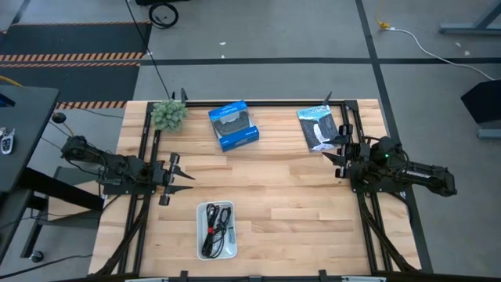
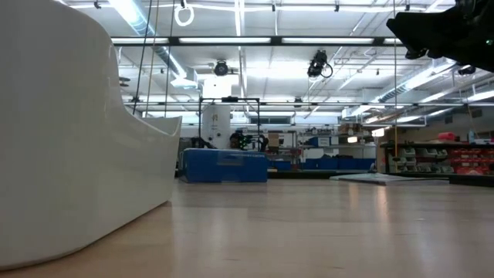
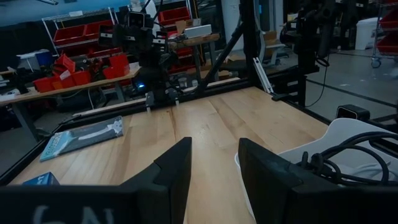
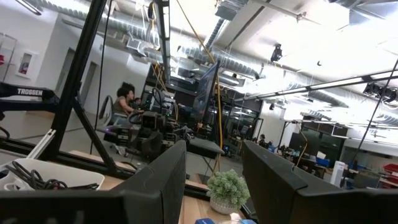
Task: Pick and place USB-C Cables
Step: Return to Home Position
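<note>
A white tray [image 1: 217, 229] near the table's front edge holds the USB-C cables [image 1: 218, 221]. I see black bundles lying in it, one with a red tie [image 1: 212, 230]; a white or grey one I cannot make out. The left wrist view shows black cable loops [image 3: 346, 158] over the tray's rim [image 3: 348, 127]. My left gripper [image 1: 185, 178] hovers open to the left of and beyond the tray, touching nothing. My right gripper [image 1: 333, 149] is open at the table's right side, beside the packet, and is also empty. Both pairs of fingers show parted in their wrist views [image 3: 214, 167] [image 4: 214, 180].
A blue box [image 1: 233, 125] and a flat black-and-white packet [image 1: 319, 128] lie near the far edge, with a small potted plant [image 1: 168, 114] at the far left corner. Bare wood [image 1: 290, 196] spans the table's middle. A person [image 4: 124, 99] sits beyond the table.
</note>
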